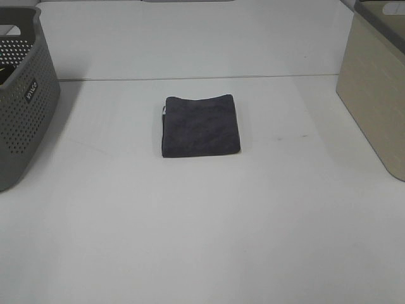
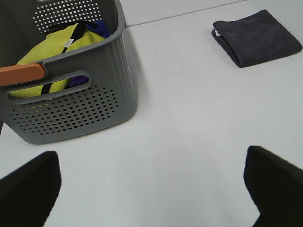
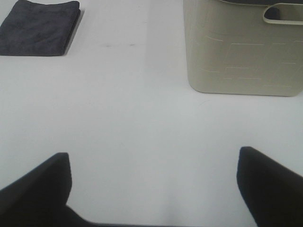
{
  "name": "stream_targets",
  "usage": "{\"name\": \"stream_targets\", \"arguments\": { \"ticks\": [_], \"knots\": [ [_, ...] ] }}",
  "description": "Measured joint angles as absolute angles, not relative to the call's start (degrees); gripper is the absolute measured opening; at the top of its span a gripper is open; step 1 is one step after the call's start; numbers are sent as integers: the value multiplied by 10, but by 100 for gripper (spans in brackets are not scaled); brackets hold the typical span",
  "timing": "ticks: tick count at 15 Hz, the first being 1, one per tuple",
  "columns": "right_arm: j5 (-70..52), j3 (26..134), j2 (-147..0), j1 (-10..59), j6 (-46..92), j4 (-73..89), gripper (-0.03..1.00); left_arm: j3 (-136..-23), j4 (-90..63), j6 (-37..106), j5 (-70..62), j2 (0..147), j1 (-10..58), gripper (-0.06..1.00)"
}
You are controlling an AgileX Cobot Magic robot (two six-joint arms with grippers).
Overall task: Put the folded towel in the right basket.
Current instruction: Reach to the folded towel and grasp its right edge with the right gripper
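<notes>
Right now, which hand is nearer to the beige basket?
Right. The right hand has the beige basket close ahead of it. The left hand is near the grey basket, across the table, with the folded towel between.

dark grey towel (image 1: 201,125), beige basket (image 1: 374,101), perforated grey basket (image 1: 22,101)
</notes>
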State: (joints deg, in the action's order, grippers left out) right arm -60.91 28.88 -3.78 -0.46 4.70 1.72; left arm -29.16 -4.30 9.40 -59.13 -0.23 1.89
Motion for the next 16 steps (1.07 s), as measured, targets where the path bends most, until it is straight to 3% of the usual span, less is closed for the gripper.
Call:
{"name": "stream_targets", "arguments": {
  "ticks": [16],
  "knots": [
    [-609, 289, -38, -5, 47, 17, 88, -292, -43, 94, -591, -2, 19, 99]
  ]
}}
